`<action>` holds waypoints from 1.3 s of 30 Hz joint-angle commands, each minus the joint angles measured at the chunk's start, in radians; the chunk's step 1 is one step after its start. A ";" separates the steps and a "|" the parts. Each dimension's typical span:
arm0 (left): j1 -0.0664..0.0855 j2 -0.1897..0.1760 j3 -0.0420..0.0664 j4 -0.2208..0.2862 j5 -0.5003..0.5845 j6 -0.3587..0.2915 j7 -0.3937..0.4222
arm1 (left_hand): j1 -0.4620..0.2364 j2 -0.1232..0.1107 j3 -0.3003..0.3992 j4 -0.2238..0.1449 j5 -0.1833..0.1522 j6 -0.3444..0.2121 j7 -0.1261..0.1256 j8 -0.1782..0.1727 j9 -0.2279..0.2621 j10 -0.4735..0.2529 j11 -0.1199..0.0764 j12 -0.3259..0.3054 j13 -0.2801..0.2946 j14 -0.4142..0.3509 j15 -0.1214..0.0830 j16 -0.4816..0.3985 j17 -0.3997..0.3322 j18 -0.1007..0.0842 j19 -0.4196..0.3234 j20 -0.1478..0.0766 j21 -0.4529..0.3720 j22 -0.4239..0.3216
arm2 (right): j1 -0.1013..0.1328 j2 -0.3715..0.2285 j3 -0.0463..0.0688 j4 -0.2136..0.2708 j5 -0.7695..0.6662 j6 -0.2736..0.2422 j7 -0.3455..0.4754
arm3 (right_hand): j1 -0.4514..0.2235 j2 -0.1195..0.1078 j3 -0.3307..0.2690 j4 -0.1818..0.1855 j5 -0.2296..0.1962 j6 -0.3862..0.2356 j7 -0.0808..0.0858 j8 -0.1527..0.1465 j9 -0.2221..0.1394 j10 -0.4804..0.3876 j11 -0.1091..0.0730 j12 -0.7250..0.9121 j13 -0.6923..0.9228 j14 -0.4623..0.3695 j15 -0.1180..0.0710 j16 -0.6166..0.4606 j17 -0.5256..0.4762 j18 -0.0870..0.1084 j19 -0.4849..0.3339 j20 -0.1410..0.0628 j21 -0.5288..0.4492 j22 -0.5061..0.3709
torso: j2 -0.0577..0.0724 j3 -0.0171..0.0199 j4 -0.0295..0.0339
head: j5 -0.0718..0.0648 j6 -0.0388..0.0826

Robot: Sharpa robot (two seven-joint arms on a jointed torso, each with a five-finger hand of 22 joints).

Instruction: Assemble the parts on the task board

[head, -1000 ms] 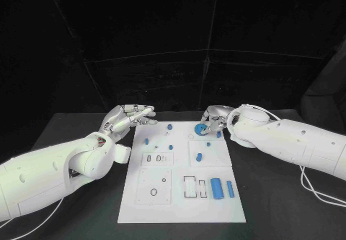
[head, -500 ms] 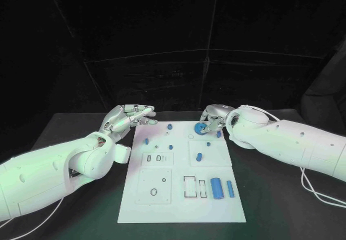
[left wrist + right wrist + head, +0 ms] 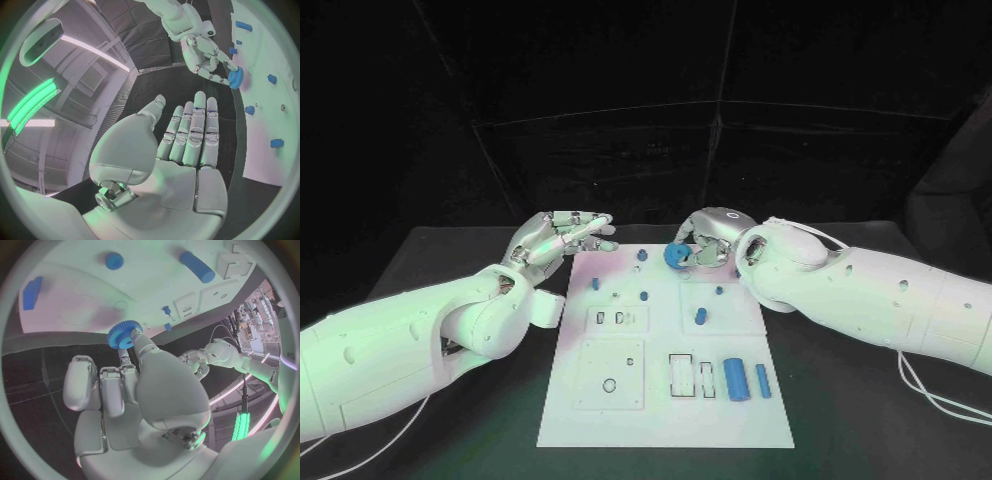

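One blue gear [image 3: 675,254] held by right hand [image 3: 708,237].

The white task board [image 3: 596,405] lay flat in the middle of the table, its recesses outlined in black. A small blue gear [image 3: 675,254], toothed round its rim with a hole at its centre, was held above the board's far edge. A blue cylinder [image 3: 734,379] and a slimmer blue bar [image 3: 762,380] lay side by side near the right edge. Small blue pegs [image 3: 645,295] stood further up.
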 commanded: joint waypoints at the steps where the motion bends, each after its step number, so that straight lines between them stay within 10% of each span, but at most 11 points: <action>1: 0.001 0.000 0.000 0.003 0.001 0.017 0.004 | -0.002 0.006 -0.001 -0.007 0.004 -0.005 0.003 -0.006 -0.001 -0.004 0.002 -0.003 -0.001 -0.002 0.000 -0.004 0.001 0.015 0.002 0.004 -0.004 -0.001 | 0.002 0.021 0.001 0.008 -0.057 -0.039 -0.039 | -0.016 -0.007 0.012 0.007 0.000 0.073 -0.027 -0.007 -0.001 0.002 0.003 -0.002 0.094 0.081 -0.004 0.003 0.134 -0.020 0.003 -0.002 0.003 0.003 | 0.001 -0.0007 0.0030 | 0.002 0.001; 39: 0.002 0.008 0.001 -0.008 0.001 0.017 0.004 | -0.003 0.007 -0.001 -0.007 0.004 -0.006 0.004 -0.007 -0.001 -0.006 0.003 -0.004 -0.001 -0.002 0.000 -0.005 0.001 0.015 0.002 0.004 -0.004 -0.002 | -0.041 0.229 0.001 -0.157 -0.082 0.047 -0.057 | -0.069 -0.043 0.037 0.013 -0.019 0.009 0.001 -0.080 -0.013 -0.027 0.026 -0.037 0.063 0.080 0.017 0.000 0.128 -0.021 0.000 0.014 0.002 0.002 | 0.002 0.0016 0.0015 | 0.019 -0.015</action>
